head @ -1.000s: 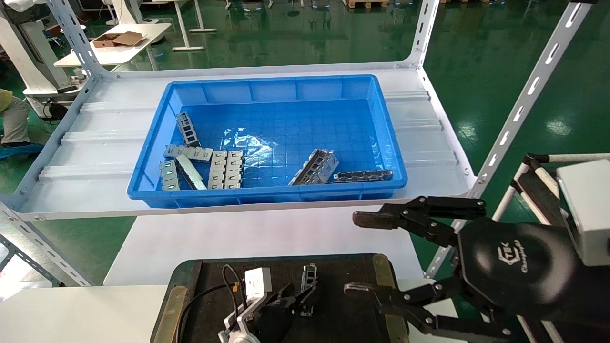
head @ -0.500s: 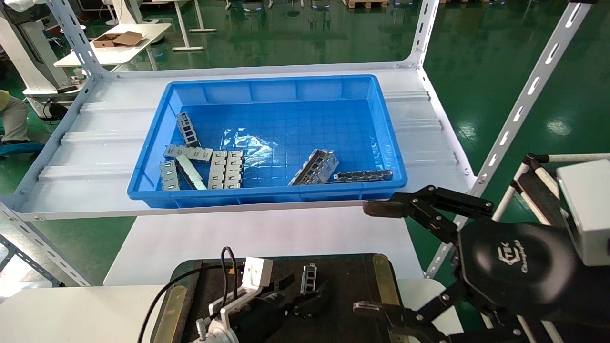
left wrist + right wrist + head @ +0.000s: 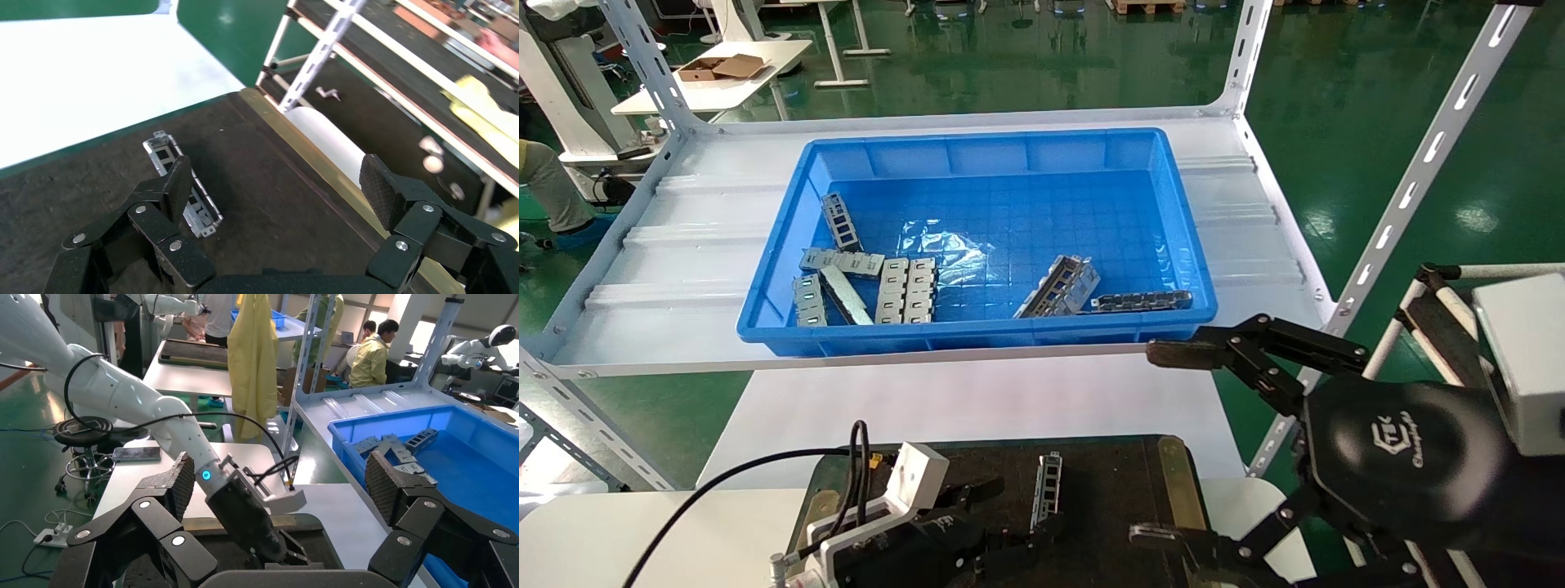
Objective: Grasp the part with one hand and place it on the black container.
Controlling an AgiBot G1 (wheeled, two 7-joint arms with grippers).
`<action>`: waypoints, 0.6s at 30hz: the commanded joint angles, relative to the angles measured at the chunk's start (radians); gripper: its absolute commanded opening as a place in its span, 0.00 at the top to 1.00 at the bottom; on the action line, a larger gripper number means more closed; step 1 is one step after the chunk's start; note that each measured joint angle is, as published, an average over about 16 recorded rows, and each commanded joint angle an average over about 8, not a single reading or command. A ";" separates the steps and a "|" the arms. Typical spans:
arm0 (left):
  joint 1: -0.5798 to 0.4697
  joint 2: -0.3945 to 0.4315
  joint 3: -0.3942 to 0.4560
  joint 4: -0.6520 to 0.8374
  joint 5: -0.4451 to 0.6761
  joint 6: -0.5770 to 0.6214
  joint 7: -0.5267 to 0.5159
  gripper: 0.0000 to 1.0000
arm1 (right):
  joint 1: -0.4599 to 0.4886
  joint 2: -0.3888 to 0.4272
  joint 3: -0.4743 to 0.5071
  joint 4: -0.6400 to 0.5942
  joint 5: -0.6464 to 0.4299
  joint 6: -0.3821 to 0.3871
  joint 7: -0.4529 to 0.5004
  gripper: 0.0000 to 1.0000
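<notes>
The part (image 3: 1046, 482), a slim silver channel with ladder-like cut-outs, lies flat on the black container (image 3: 1173, 474) near its far edge. My left gripper (image 3: 1009, 516) is open and empty to the near left of the part, well above the mat. In the left wrist view the part (image 3: 158, 147) lies beside one fingertip (image 3: 179, 180) of the left gripper (image 3: 278, 180), on the black container (image 3: 306, 153). My right gripper (image 3: 1164, 445) is open and empty, hovering off the tray's right side. The right wrist view shows the right gripper (image 3: 278, 478) open, with the left gripper (image 3: 275, 554) over the tray (image 3: 309, 522).
A deep blue bin (image 3: 1173, 220) on the white shelf holds several grey metal pieces (image 3: 907, 290) and a dark chain-like strip (image 3: 1140, 300). White slotted shelf posts (image 3: 1410, 188) stand to the right. A white table (image 3: 960, 400) lies between shelf and tray.
My left gripper has drawn back toward me and to the left, off the part, which stays lying on the black mat. My right gripper has stayed almost in place.
</notes>
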 commanded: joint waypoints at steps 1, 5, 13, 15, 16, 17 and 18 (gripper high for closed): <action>0.005 -0.024 -0.023 -0.007 -0.020 0.048 0.034 0.00 | 0.000 0.000 0.000 0.000 0.000 0.000 0.000 0.00; 0.010 -0.060 -0.069 0.014 -0.078 0.163 0.110 0.00 | 0.000 0.000 0.000 0.000 0.000 0.000 0.000 0.00; 0.012 -0.118 -0.127 0.069 -0.158 0.370 0.241 0.00 | 0.000 0.000 0.000 0.000 0.000 0.000 0.000 0.00; 0.009 -0.131 -0.137 0.078 -0.172 0.409 0.263 0.00 | 0.000 0.000 0.000 0.000 0.000 0.000 0.000 0.00; 0.007 -0.137 -0.141 0.082 -0.177 0.427 0.272 0.00 | 0.000 0.000 -0.001 0.000 0.000 0.000 0.000 0.00; 0.005 -0.144 -0.144 0.084 -0.181 0.442 0.280 0.00 | 0.000 0.000 -0.001 0.000 0.000 0.000 0.000 0.00; 0.003 -0.151 -0.148 0.086 -0.186 0.456 0.286 0.00 | 0.000 0.000 -0.001 0.000 0.000 0.000 0.000 0.00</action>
